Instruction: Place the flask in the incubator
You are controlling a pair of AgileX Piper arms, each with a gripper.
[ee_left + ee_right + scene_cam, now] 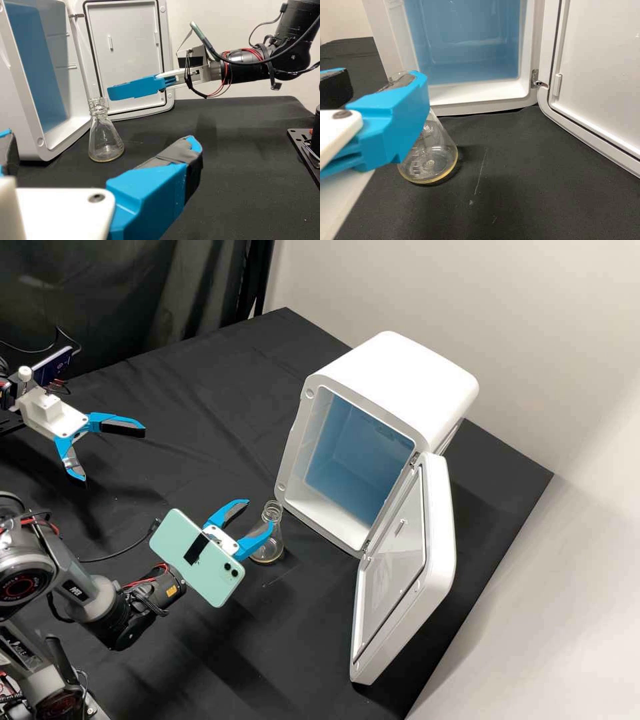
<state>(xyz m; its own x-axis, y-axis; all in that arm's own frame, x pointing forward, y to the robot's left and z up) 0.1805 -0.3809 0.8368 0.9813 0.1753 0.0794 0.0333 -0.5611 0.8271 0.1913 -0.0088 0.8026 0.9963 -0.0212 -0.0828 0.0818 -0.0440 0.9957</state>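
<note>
Upright on the black bench (200,407), the clear glass conical flask (270,548) stands at seven o'clock of the open white blue-lined incubator (400,373). The right gripper (259,515) is spread, fingertips beside its neck. The left gripper (111,453) gapes wide at ten o'clock.

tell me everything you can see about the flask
The flask is a cone-shaped one of clear glass with a narrow neck, a lipped open mouth and a faintly yellowish base; it looks empty. It stands upright on the black bench, just outside the open incubator. The right gripper is open beside its neck; contact is unclear.
</note>
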